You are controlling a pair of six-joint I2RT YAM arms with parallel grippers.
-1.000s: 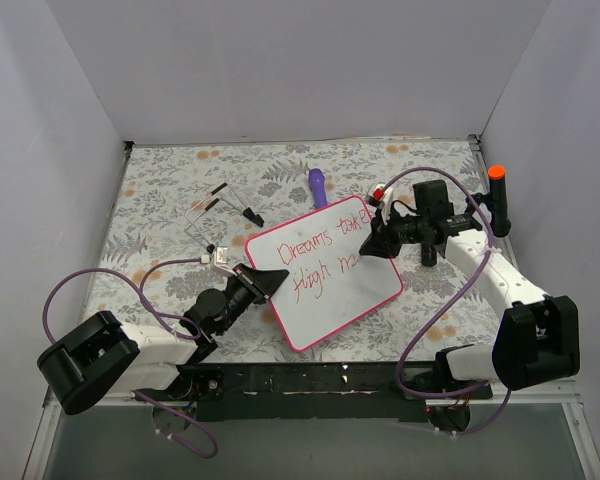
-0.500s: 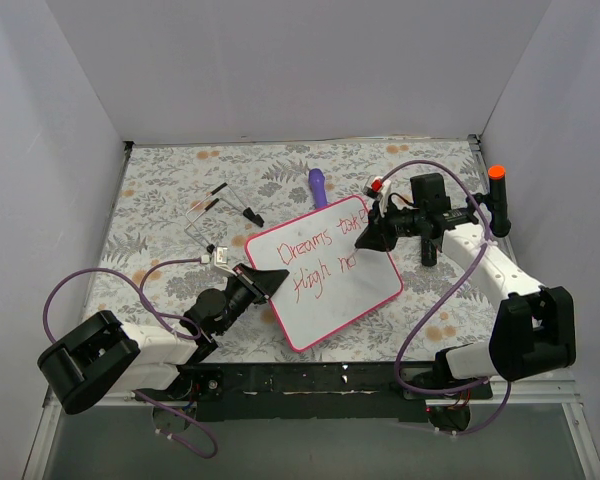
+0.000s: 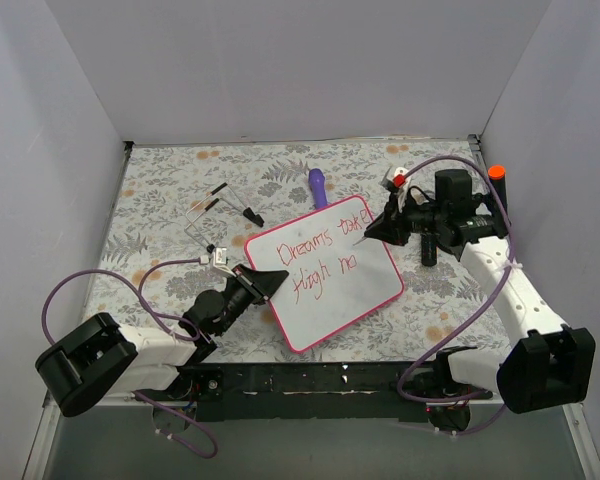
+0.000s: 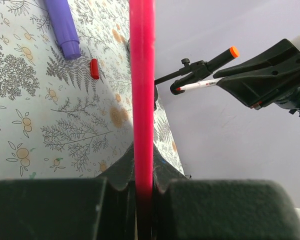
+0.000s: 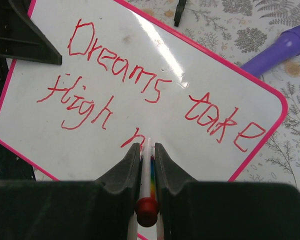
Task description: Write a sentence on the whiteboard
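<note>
The whiteboard (image 3: 342, 296) lies tilted on the floral table, white with a pink frame. The sentence (image 3: 325, 248) on it reads "Dreams take" and below it "High no" in red. My left gripper (image 3: 270, 283) is shut on the board's near-left frame edge (image 4: 142, 90). My right gripper (image 3: 373, 232) is shut on a white marker (image 5: 148, 165) with a red end. It hangs over the board (image 5: 210, 150), just right of the "n" in the sentence (image 5: 120, 75). The marker's tip sticks out past the fingers (image 5: 131, 162).
A purple pen-like stick (image 3: 318, 186) lies just beyond the board's far edge. A small red cap (image 4: 94, 68) rests near it. A wire-and-clip item (image 3: 215, 208) lies at the left. A black post with an orange top (image 3: 497, 190) stands by the right wall.
The second line has grown from "High n" to "High no". The right wrist has risen. The left gripper and the board have stayed put.
</note>
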